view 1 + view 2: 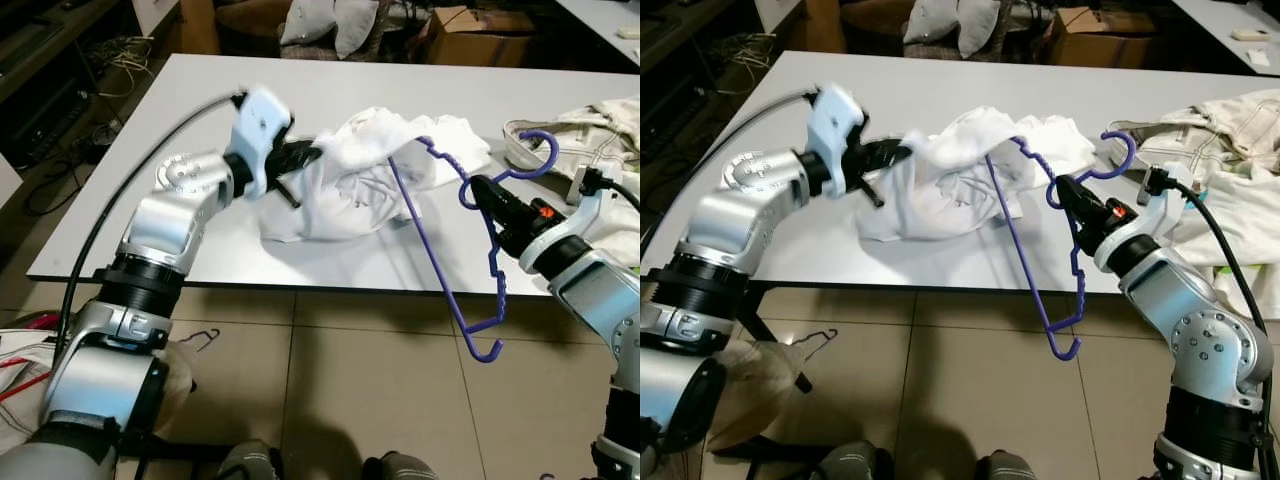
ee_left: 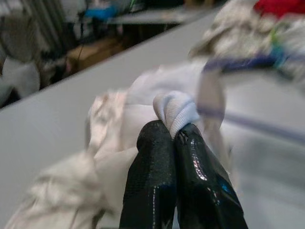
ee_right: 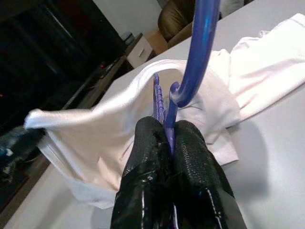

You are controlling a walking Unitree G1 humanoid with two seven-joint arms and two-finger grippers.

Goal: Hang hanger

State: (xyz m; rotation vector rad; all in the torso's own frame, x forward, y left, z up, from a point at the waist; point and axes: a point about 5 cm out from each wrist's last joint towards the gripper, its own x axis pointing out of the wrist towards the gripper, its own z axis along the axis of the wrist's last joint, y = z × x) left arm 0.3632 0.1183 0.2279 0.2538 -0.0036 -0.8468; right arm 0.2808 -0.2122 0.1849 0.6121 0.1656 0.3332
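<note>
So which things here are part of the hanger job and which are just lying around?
In the job:
- purple hanger, pinched by the right gripper
- white shirt, its edge pinched by the left gripper

Lying about:
- cream clothes on the white table
- cardboard box
- wire hanger on the floor
</note>
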